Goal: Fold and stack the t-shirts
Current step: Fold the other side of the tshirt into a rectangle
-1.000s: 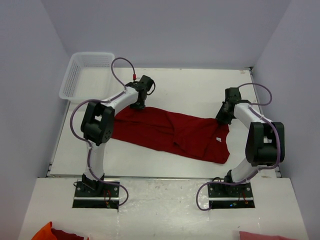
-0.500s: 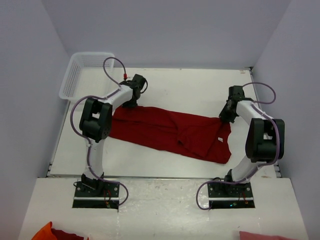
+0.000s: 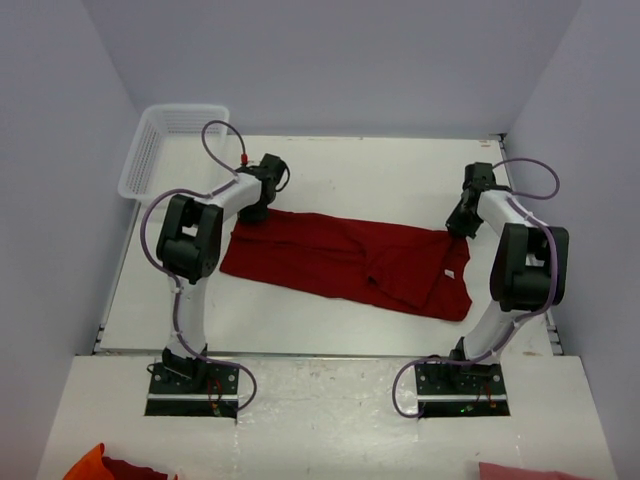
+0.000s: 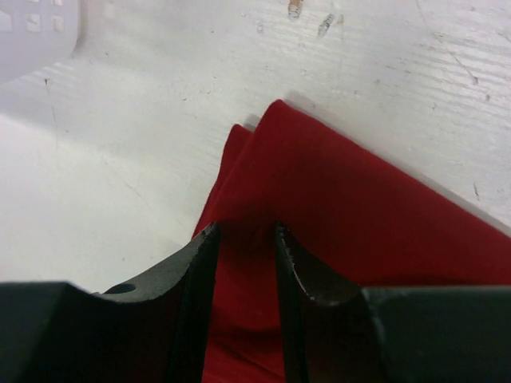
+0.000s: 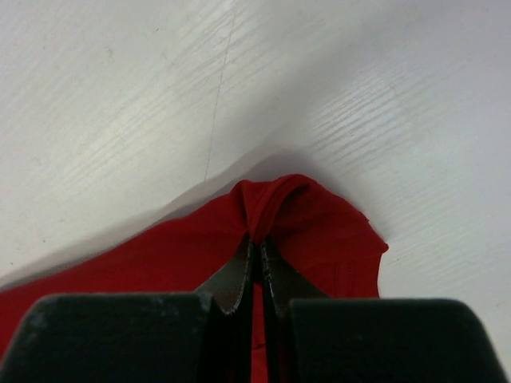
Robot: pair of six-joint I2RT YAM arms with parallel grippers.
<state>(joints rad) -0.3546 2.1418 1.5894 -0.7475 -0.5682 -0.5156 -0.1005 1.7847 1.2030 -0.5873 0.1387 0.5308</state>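
Dark red t-shirt [image 3: 345, 262]: laid lengthwise across the white table [image 3: 380, 170], rumpled toward the middle. Its left end is under the part-open fingers of the left gripper [image 4: 243, 233]. Its right edge is clamped in the tightly closed right gripper [image 5: 257, 243]. White mesh basket [image 3: 160, 150]: set at the far-left corner.

The bench [image 3: 350, 170] is a white board with fine wood grain and a few faint scratches, filling the middle of the frame. A dark red t-shirt [image 3: 330, 262] lies spread across it in a long band from centre left to centre right, sloping a little lower toward the right. It is creased through the middle, with a small white label [image 3: 451, 273] near its right end. A white mesh basket [image 3: 165, 150] sits at the bench's upper left corner, apart from the t-shirt.
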